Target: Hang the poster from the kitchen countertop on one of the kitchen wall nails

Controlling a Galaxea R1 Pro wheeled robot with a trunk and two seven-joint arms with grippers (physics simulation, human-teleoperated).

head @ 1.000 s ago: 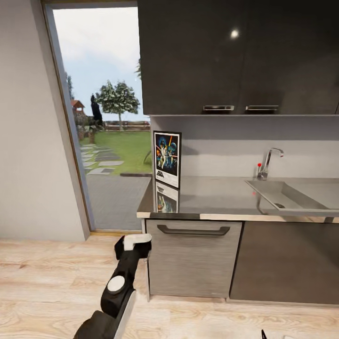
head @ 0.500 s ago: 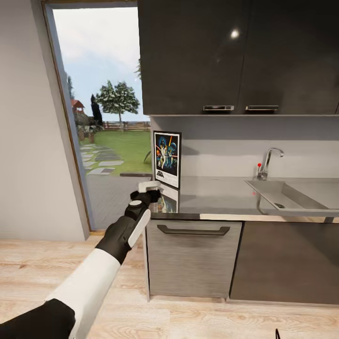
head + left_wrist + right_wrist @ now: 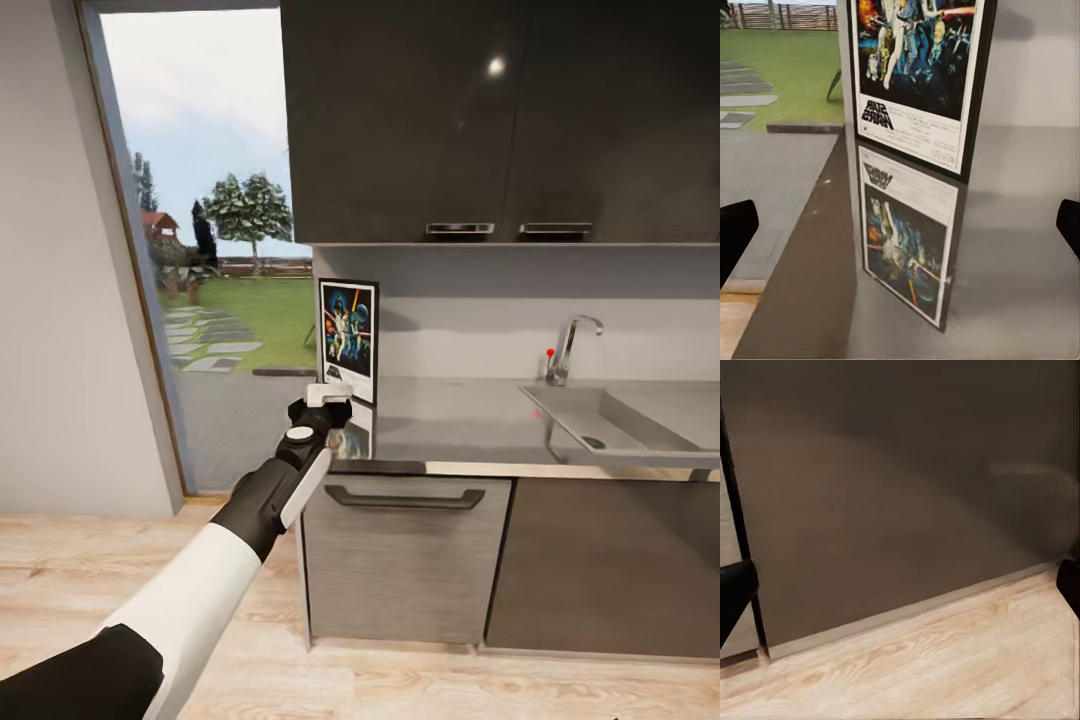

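Note:
The poster (image 3: pixel 348 340) stands upright at the left end of the kitchen countertop (image 3: pixel 460 425), leaning on the back wall, and its image mirrors in the glossy slab. My left gripper (image 3: pixel 329 400) hovers at the counter's front edge, just in front of the poster's lower part and apart from it. Through the left wrist view the poster (image 3: pixel 919 71) is straight ahead, and the left gripper (image 3: pixel 900 229) is open with its dark fingertips (image 3: pixel 735 236) far apart. My right gripper (image 3: pixel 900 585) is open, low near the floor, facing a dark cabinet door (image 3: pixel 900 487).
A steel sink (image 3: pixel 610 415) with a chrome tap (image 3: pixel 570 345) is set into the counter's right part. Dark wall cupboards (image 3: pixel 500 120) hang above. A grey handled drawer (image 3: pixel 405 560) sits under the poster. A tall window (image 3: pixel 200 250) opens to the left, above wooden floor (image 3: pixel 120 570).
My left arm rose from beside the drawer front to the counter's edge, then reached a little closer to the poster. The head view shifted slightly.

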